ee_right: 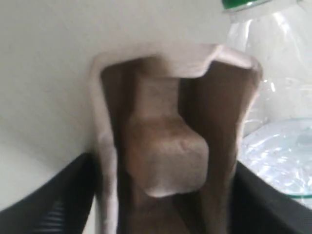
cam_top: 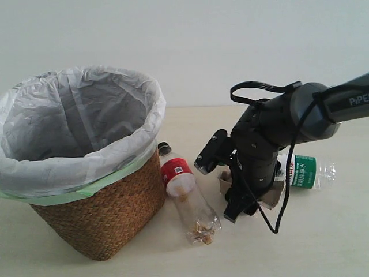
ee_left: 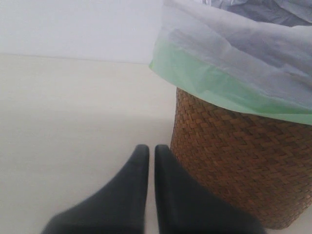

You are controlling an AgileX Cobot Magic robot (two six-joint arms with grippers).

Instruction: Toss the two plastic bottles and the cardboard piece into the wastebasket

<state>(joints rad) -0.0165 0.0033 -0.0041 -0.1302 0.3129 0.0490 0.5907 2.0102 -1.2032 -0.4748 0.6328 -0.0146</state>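
Observation:
The wastebasket (cam_top: 104, 213), brown wicker with a white bag lining, stands at the left. The red-label bottle (cam_top: 187, 199) with a black cap lies against its right side. Further right, my right gripper (cam_top: 245, 199) is down on the grey-brown cardboard piece (cam_top: 271, 196), which lies on the table. In the right wrist view its fingers (ee_right: 73, 195) are closing on both outer walls of the cardboard piece (ee_right: 168, 146). The green-label bottle (cam_top: 302, 171) lies just behind it, seen close up (ee_right: 282, 122). My left gripper (ee_left: 151, 148) is shut and empty, beside the wastebasket (ee_left: 234, 165).
A pale tabletop (cam_top: 323, 242) carries everything, and a white wall runs behind it. The basket's bag rim (ee_left: 219, 85) with its green edge overhangs the wicker near my left gripper. The left arm is out of the exterior view.

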